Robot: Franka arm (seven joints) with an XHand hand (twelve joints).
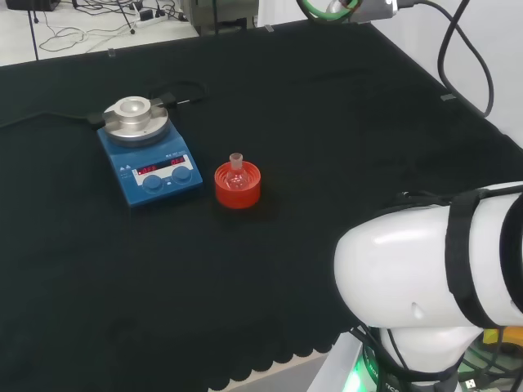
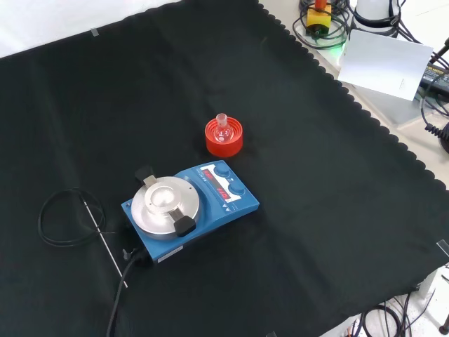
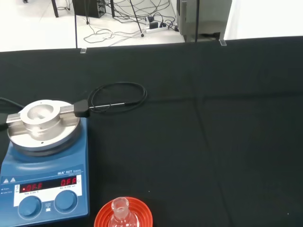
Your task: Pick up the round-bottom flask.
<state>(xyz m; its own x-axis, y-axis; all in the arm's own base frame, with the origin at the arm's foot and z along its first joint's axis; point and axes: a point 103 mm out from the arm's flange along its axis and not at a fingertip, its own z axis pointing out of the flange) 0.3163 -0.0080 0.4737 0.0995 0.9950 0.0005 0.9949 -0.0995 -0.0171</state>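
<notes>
Your round-bottom flask (image 1: 237,174) sits upright in its red ribbed ring stand (image 1: 238,186), neck pointing up, clear glass, and whether anything is inside it you can't tell. In the front view the flask (image 2: 223,128) and stand (image 2: 224,137) are near the middle of the black cloth, just beyond the blue hotplate stirrer (image 2: 191,210). In the head view the stand is just beside the stirrer's (image 1: 150,164) right front corner, a narrow strip of cloth between them, not touching. The wrist view looks at the flask (image 3: 120,214) and its stand (image 3: 123,218) from close by, with the stirrer (image 3: 43,163) alongside.

The stirrer carries a round metal block (image 2: 167,205) on top, two knobs and red lit displays on its face. A thin metal probe (image 2: 100,236) and a coiled black cable (image 2: 69,219) lie on the table to its left in the front view.

The arm's big white link (image 1: 433,269) fills the lower right of the head view. As for the fingers, you can't tell how they stand.
</notes>
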